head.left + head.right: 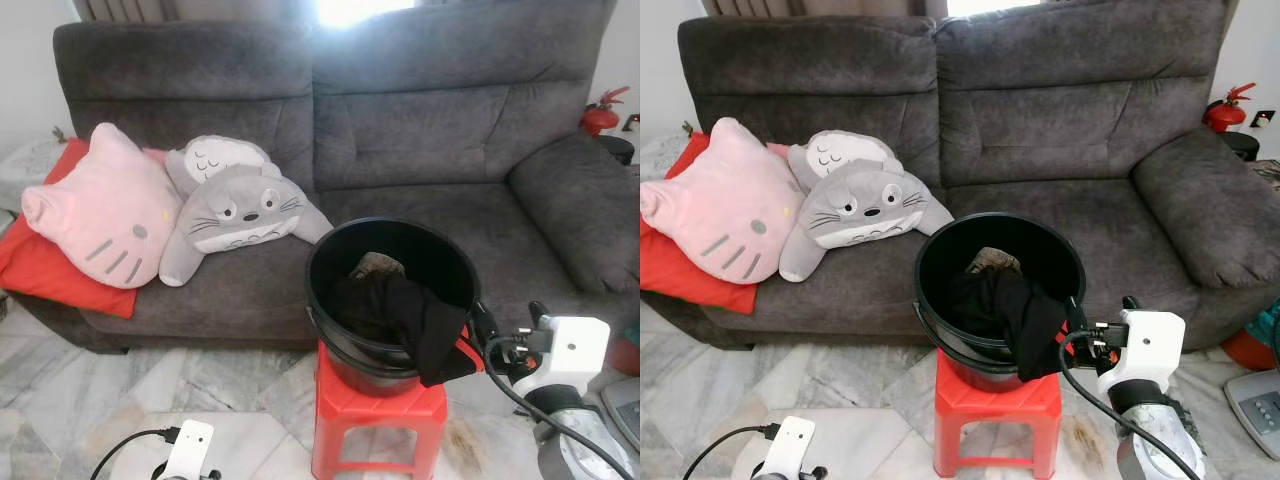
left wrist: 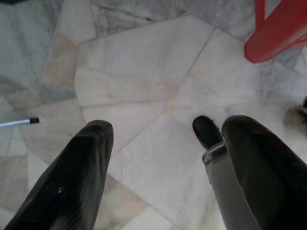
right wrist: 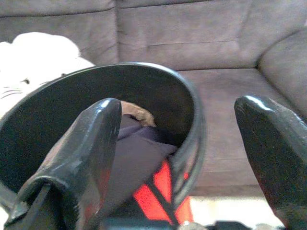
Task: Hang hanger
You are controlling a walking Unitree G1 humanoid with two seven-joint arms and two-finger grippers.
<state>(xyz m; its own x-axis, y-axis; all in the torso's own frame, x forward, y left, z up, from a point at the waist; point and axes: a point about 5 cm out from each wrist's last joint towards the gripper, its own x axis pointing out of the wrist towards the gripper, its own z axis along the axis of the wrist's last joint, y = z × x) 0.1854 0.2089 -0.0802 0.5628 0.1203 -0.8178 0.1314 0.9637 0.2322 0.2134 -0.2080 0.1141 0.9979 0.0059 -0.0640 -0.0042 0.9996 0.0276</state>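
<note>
Right gripper spread wide at the bucket rim; left gripper hangs low over the floor, fingers also apart.
You've got a grey fabric sofa behind, with a pink cat-face cushion and grey plush toy on its left seat. In front, a round black plastic bucket sits on a red plastic stool. Dark clothing drapes over the bucket rim nearest your right gripper. Can't make out a hanger; red strips show under the cloth.
</note>
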